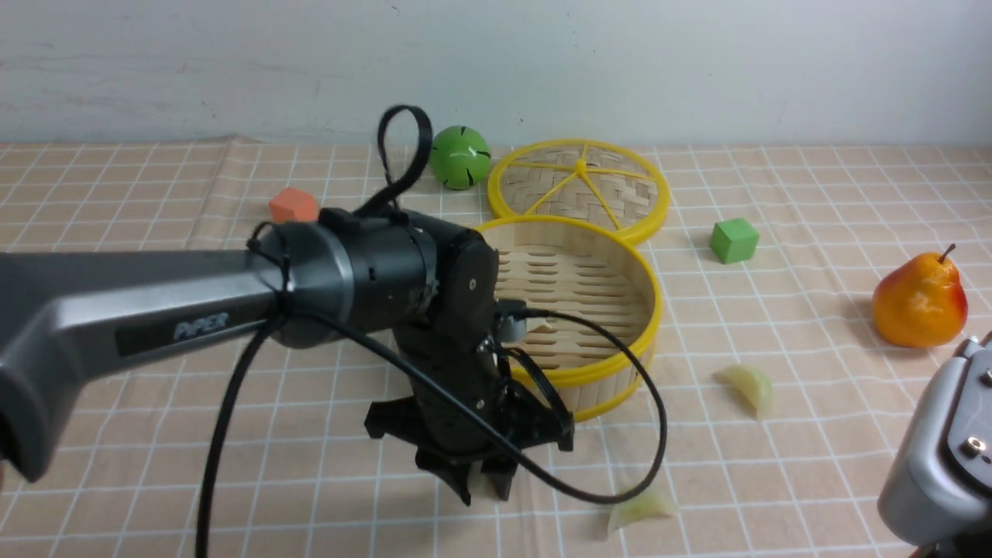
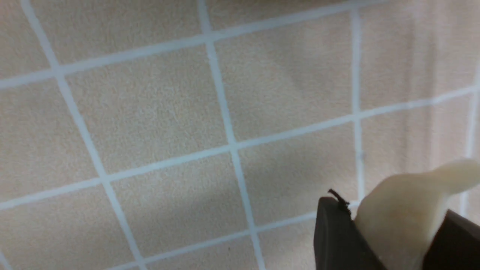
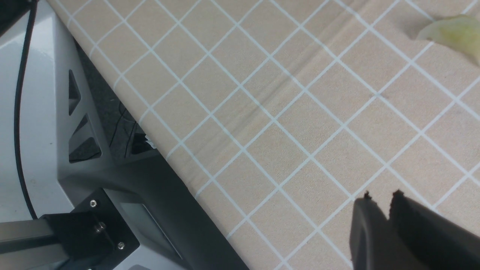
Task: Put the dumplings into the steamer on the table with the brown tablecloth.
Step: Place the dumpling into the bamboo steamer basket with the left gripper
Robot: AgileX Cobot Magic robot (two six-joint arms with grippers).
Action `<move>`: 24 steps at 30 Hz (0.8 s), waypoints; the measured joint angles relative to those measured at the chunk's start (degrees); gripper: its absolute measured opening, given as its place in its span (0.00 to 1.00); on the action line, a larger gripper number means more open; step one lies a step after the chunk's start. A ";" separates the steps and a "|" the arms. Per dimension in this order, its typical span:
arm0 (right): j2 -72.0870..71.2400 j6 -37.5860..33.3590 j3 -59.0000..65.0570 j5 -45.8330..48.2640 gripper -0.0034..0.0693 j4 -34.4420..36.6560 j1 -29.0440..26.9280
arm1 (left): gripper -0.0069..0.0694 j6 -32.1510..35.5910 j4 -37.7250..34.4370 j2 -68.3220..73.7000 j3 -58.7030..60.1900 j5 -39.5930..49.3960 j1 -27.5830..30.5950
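While the steamer (image 1: 655,310) holds one white dumpling, left pincer (image 2: 393,212) grasps a white dumpling (image 2: 408,206) down at the tabletop (image 1: 814,473), right pincer (image 3: 380,198) clenched empty; one greenish dumpling (image 1: 748,387) beside the steamer, second greenish dumpling (image 1: 642,508) nearer, both uncollected.

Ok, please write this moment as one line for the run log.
left gripper: shut on white dumpling | right gripper: shut, empty | steamer: one white dumpling visible | green dumplings: both on cloth

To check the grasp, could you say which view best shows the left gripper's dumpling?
Left wrist view: the creamy dumpling sits pinched in the left gripper. Front view: the gripper hides it. Right wrist view: absent.
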 joint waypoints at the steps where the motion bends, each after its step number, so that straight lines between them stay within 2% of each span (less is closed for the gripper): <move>1: 0.00 0.00 0.00 0.00 0.16 0.00 0.00 | 0.39 0.87 0.00 -1.45 0.00 0.08 0.00; 6: 0.00 0.00 0.00 -0.39 0.16 0.00 0.00 | 0.39 2.80 2.36 -6.61 -2.88 1.75 0.00; 10: 0.00 0.00 0.00 -1.62 0.16 0.00 0.00 | 0.39 3.19 8.17 -6.57 -10.63 4.23 0.00; 14: 0.00 -0.18 0.00 -1.93 0.16 0.00 0.00 | 0.39 3.19 12.45 -0.43 -22.31 7.89 0.40; 24: 0.00 -0.18 0.00 3.16 0.17 0.29 0.00 | 0.39 4.20 11.91 17.97 -42.37 10.85 6.83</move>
